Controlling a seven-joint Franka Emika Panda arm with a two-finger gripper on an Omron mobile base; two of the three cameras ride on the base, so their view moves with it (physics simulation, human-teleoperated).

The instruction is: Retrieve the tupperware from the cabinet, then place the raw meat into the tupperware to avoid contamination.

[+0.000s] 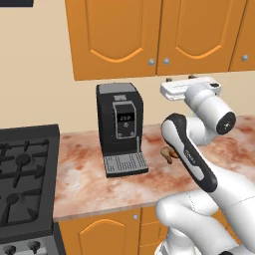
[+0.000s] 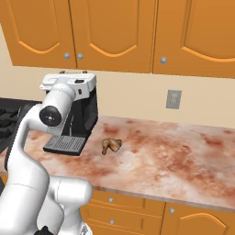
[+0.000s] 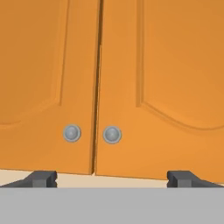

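The gripper (image 3: 112, 178), fingers spread wide, is facing the shut cabinet (image 3: 144, 65); the coffee machine's (image 1: 119, 127) display is glowing, unreadable.

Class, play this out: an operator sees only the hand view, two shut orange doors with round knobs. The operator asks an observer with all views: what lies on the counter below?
Observer: The raw meat lies bare on the marbled counter, right of the coffee machine in the right base view.
Operator: Is the meat touching that machine?
Observer: No, a strip of counter separates them.
Operator: Where is my gripper relative to the cabinet?
Observer: The gripper is open, raised in front and to the right of the coffee machine, facing the cabinet doors, not touching either knob.
Operator: Any tupperware out?
Observer: None on the counter; both doors are shut.
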